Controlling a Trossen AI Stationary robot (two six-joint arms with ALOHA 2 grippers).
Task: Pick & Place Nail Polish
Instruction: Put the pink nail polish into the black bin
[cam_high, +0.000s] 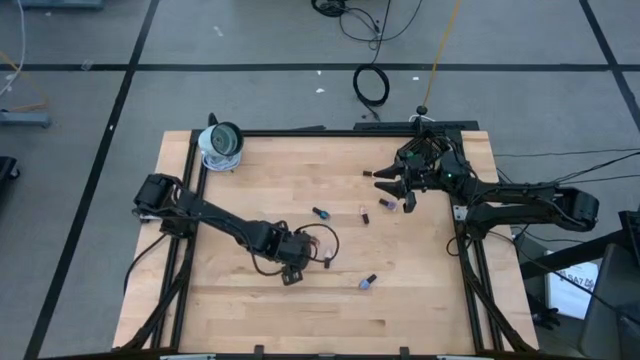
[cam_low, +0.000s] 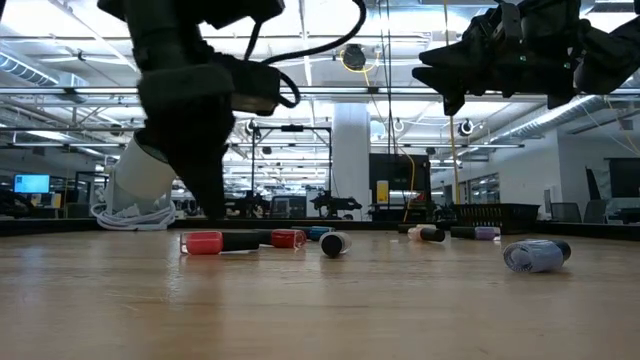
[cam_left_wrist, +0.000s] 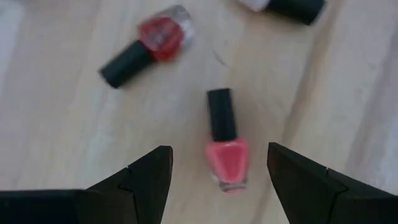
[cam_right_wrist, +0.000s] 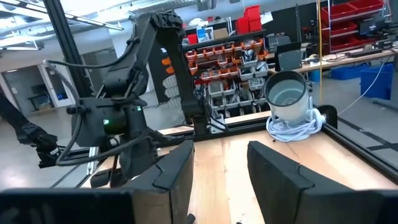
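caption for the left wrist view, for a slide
Open left gripper poised around a pink nail polish bottle lying on the table.

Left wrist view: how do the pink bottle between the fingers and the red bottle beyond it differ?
The pink nail polish bottle lies between the open left hand's fingers; the red nail polish bottle lies outside them. The pink one lies in line with the fingers, the red one diagonally. Both lie flat on the table with dark caps.

A pale butcher-block wooden table carries scattered small nail polish bottles with dark caps, all lying on their sides: a pink one, a red one. A white canister wrapped in cord stands at its far left corner.
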